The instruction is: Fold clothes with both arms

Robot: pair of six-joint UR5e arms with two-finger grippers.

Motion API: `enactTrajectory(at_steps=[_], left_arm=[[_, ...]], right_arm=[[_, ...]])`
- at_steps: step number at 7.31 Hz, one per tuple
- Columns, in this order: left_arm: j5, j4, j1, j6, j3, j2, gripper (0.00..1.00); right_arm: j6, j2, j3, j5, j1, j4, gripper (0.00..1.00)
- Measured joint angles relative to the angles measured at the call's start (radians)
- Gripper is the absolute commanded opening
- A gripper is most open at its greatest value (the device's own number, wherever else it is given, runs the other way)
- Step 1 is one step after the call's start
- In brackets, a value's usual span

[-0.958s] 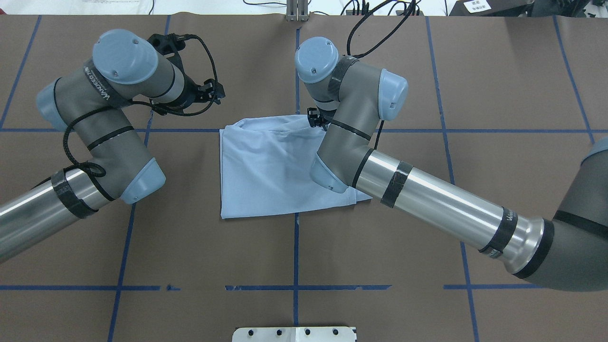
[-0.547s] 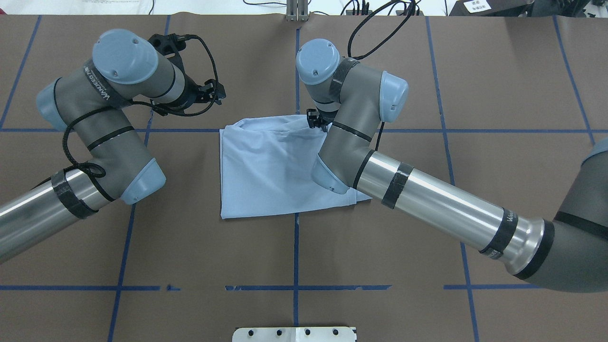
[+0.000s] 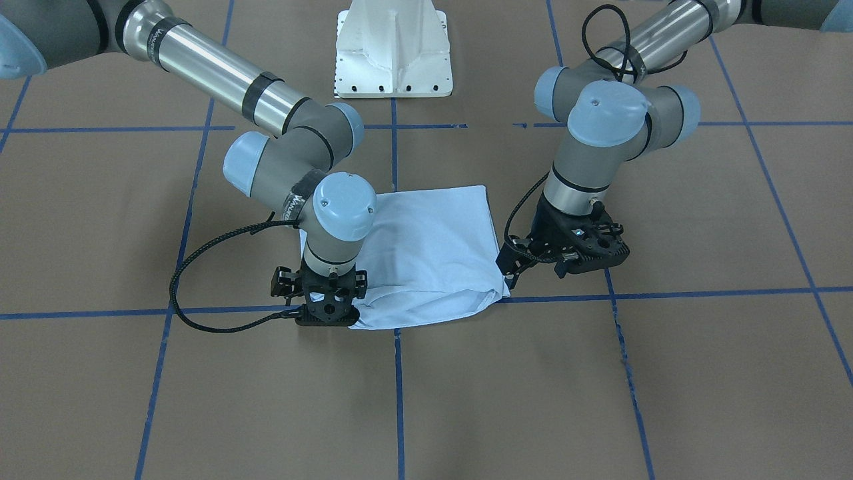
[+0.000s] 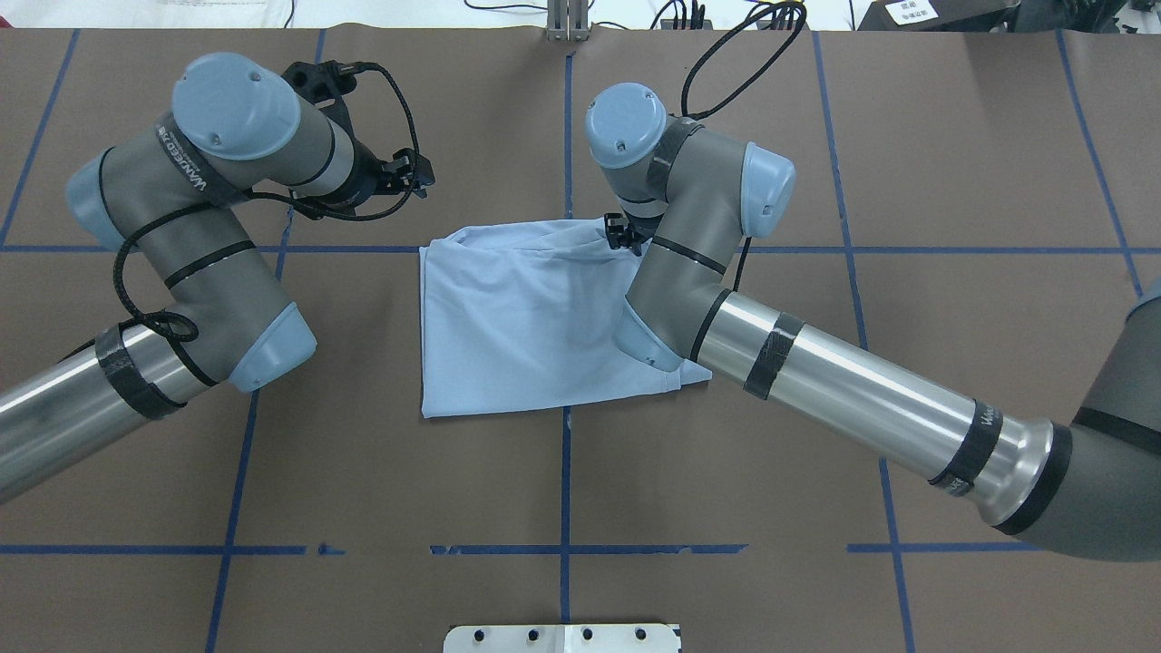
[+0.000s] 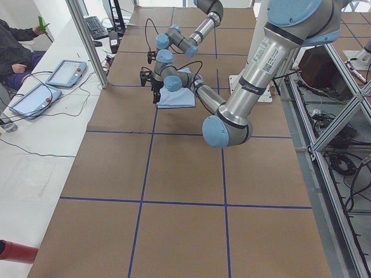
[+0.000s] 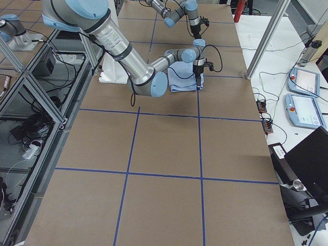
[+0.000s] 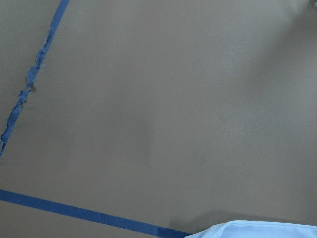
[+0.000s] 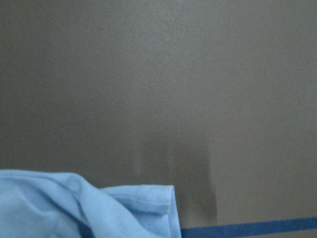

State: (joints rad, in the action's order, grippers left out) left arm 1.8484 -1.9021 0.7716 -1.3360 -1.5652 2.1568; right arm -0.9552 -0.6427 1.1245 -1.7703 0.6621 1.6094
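The pale blue T-shirt [image 4: 526,317] lies folded into a rough rectangle at the table's middle; its collar and print are hidden. My right gripper [image 3: 326,308] points down at the shirt's [image 3: 426,253] far right corner, right beside the cloth. Its fingers are hidden under its black body, so I cannot tell their state. That wrist view shows a hemmed corner of the shirt [image 8: 74,208] lying on the table. My left gripper [image 3: 585,253] hangs off the shirt's far left corner, apart from it, fingers hidden too. Its wrist view catches only a sliver of the shirt [image 7: 257,230].
The brown table cover [image 4: 816,136] carries a grid of blue tape lines [image 4: 564,472]. The white pedestal base [image 3: 393,53] stands at the robot's side. In the exterior left view a seated person [image 5: 14,49] and tablets [image 5: 64,72] are beside the table.
My right arm's wrist has shifted a little to the right along the shirt's far edge, showing more of that edge. The left arm has hardly moved.
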Motion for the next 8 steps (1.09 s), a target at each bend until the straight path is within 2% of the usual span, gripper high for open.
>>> enactTrajectory(at_steps=[3,5,6,8], left_arm=[[0.0,0.0,0.0,0.001,-0.007,-0.005,1.0],[0.032,0.0,0.021,0.038,-0.06,-0.058,1.0],[0.059,0.001,0.06,0.103,-0.089,-0.095,1.0],[0.125,0.007,0.188,0.322,-0.113,-0.177,1.0]], right_arm=[[0.08,-0.011,-0.005,0.063,0.039,0.028,1.0],[0.142,-0.028,0.018,0.06,0.081,0.032,1.0],[0.193,-0.068,0.069,0.028,0.12,0.031,1.0],[0.353,-0.208,0.229,-0.097,0.257,0.033,1.0]])
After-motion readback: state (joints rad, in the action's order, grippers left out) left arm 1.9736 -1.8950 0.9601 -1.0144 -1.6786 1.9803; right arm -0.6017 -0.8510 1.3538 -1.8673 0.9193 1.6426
